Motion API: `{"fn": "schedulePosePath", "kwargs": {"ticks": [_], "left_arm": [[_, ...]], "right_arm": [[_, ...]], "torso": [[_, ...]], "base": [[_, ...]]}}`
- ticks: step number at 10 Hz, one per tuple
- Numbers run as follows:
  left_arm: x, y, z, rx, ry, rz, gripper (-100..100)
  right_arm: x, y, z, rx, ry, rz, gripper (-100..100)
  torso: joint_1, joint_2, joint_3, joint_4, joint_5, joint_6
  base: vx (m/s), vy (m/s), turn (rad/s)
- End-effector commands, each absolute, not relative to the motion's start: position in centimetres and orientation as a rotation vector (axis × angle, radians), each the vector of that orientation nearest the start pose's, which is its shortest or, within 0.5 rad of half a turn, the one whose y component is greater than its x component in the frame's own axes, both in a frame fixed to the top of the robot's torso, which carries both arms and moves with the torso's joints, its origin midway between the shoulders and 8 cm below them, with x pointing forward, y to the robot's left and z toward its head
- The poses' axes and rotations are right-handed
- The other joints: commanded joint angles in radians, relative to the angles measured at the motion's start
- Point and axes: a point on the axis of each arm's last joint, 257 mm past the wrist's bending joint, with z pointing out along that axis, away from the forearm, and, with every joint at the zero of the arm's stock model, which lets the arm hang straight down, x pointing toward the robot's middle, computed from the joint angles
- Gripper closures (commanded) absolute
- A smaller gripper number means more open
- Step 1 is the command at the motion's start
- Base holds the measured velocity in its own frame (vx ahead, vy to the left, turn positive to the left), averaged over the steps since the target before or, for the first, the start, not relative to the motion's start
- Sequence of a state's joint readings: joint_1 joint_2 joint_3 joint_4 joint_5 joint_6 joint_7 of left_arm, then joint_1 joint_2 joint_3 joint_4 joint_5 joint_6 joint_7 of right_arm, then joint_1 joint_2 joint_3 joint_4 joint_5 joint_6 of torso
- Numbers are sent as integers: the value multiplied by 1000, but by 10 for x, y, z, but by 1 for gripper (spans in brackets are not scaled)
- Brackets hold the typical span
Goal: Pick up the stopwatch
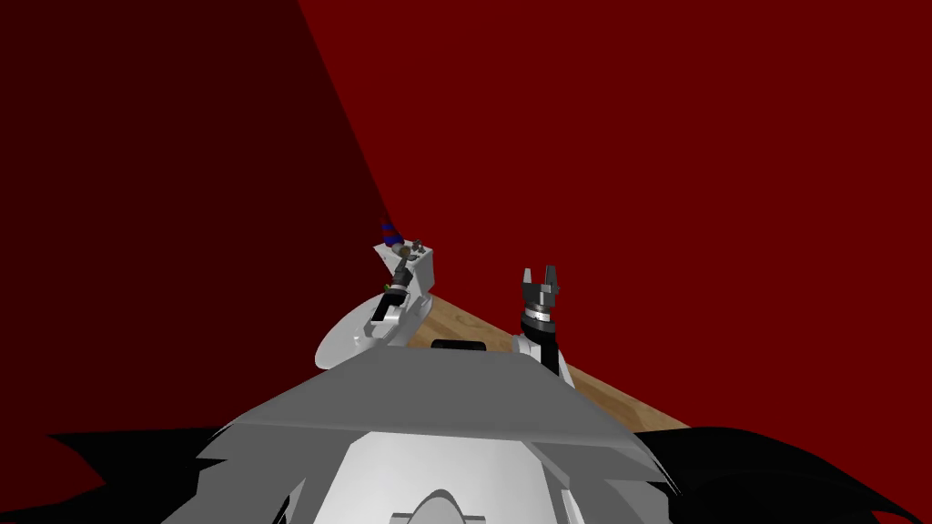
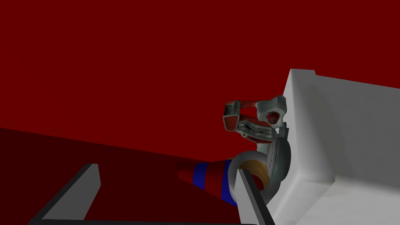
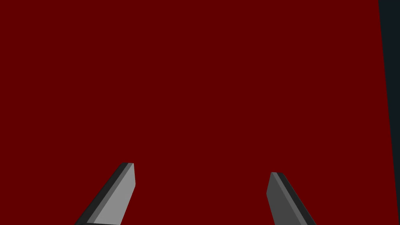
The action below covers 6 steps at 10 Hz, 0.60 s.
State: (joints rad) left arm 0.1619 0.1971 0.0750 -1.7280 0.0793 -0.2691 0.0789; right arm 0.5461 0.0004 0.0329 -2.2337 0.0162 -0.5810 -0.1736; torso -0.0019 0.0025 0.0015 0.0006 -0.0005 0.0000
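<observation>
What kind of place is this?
Likely an indoor room corner: dark red walls meeting, a light wood-plank floor strip, and a white box-shaped stand beside a red-and-blue striped cone.

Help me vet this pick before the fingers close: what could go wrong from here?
1. The grey stopwatch sits outside the open left end effector, beyond one finger; closing now would likely catch only air.
2. It is crowded by a grey ring, a red and grey gadget and a white block, so advancing may knock those.
</observation>
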Motion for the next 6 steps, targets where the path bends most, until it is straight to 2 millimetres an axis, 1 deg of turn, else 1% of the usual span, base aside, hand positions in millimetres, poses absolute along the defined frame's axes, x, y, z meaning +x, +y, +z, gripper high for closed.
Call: {"fn": "schedulePosePath", "kwargs": {"ticks": [1, 2, 3, 4, 5, 6], "left_arm": [[494, 328, -153, -1004, 993, -1218, -100], [504, 334, -159, -1024, 999, -1201, -100], [504, 334, -161, -1028, 1002, -1198, -100], [515, 340, -168, -1052, 1010, -1181, -100], [515, 340, -169, -1054, 1011, -1180, -100], [526, 345, -175, -1077, 1017, -1164, -100]], "right_arm": [[337, -271, 4, 724, 579, 1470, 0], [337, -271, 4, 724, 579, 1470, 0], [337, -271, 4, 724, 579, 1470, 0], [337, -271, 4, 724, 579, 1470, 0], [337, -271, 4, 724, 579, 1470, 0], [337, -271, 4, 724, 579, 1470, 0]], "torso": [[0, 0, 0, 0, 0, 0], [1, -1, 0, 0, 0, 0], [0, -1, 0, 0, 0, 0], [0, -1, -1, 0, 0, 0], [0, -1, -1, 0, 0, 0], [0, -1, -1, 0, 0, 0]], "base": [[-34, -17, 22], [-38, -24, 40], [-31, -21, 28], [-30, -25, 48], [-28, -20, 34], [-42, -15, 60]]}}
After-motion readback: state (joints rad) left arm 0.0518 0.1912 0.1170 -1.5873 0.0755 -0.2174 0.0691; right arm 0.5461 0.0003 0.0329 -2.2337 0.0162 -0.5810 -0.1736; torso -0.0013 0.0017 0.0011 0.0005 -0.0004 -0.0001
